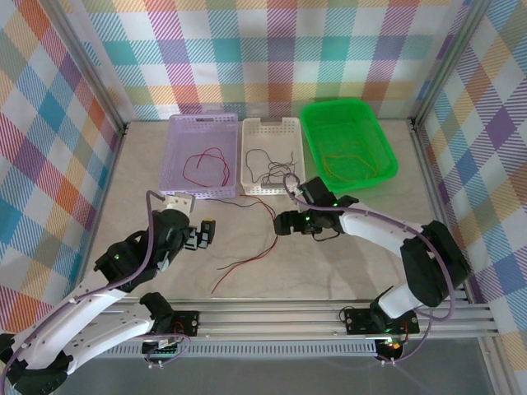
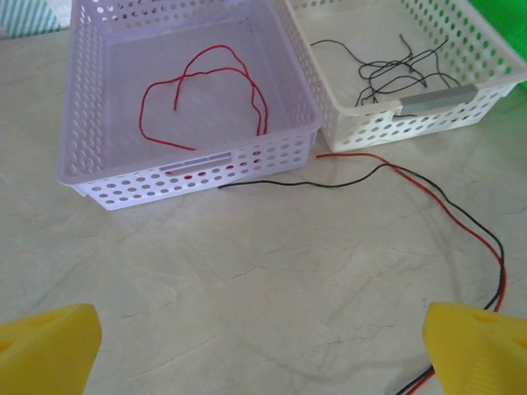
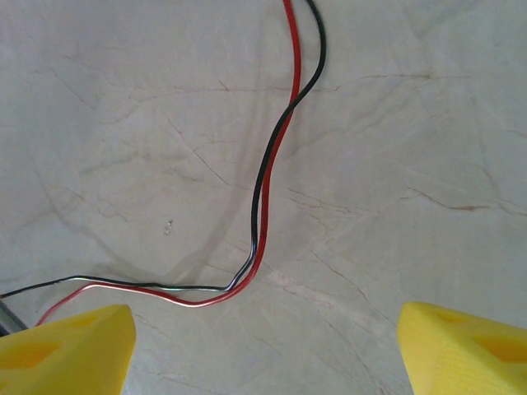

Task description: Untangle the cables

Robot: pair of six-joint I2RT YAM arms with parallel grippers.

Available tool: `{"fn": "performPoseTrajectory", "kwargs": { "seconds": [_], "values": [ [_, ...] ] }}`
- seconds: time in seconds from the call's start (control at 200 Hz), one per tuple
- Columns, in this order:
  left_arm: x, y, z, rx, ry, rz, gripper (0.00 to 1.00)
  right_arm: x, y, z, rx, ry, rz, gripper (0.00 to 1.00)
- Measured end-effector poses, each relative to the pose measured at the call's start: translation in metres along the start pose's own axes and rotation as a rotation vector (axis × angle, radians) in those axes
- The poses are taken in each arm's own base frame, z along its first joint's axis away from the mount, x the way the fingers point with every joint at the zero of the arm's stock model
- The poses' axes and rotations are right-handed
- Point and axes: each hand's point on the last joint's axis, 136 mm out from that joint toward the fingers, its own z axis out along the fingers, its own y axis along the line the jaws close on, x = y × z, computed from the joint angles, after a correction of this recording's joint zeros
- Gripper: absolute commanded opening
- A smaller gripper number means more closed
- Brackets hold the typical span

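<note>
A red cable and a black cable (image 1: 274,234) lie side by side on the table, running from the trays' front toward the near edge. My right gripper (image 1: 282,222) hovers open right over them; in its wrist view the pair (image 3: 263,189) bends between the yellow fingertips (image 3: 66,350), untouched. My left gripper (image 1: 204,233) is open to the left of the pair (image 2: 449,216), with nothing between its fingers (image 2: 49,346). One red cable (image 2: 206,90) lies in the lilac tray (image 1: 202,123). Black cables (image 2: 395,74) lie in the white tray (image 1: 270,125), and orange-yellow cables (image 1: 346,156) in the green tray (image 1: 387,152).
The three trays stand in a row at the back of the table. Checked walls close in the left, right and back. A metal rail (image 1: 329,311) runs along the near edge by the arm bases.
</note>
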Motion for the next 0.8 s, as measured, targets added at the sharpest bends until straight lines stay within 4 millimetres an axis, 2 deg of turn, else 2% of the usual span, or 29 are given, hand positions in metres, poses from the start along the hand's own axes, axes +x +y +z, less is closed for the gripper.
{"fn": "performPoseTrajectory", "kwargs": {
  "seconds": [0.175,0.32,0.48,0.68,0.8],
  "values": [
    [0.007,-0.002,0.013,-0.038,0.051,0.029,1.00,0.017,0.007,0.032,0.030,0.073,-0.032,0.75],
    [0.008,-0.001,0.015,-0.054,0.058,0.037,1.00,0.014,0.004,0.048,0.056,0.083,-0.030,0.66],
    [0.009,0.000,0.017,-0.066,0.062,0.042,1.00,0.006,0.000,0.051,0.089,0.058,-0.031,0.57],
    [0.009,0.000,0.017,-0.066,0.064,0.047,1.00,-0.012,0.005,0.049,0.101,0.013,-0.045,0.43],
    [0.009,0.000,0.017,-0.066,0.064,0.051,1.00,-0.012,0.003,0.054,0.105,0.019,-0.043,0.32]
  ]
}}
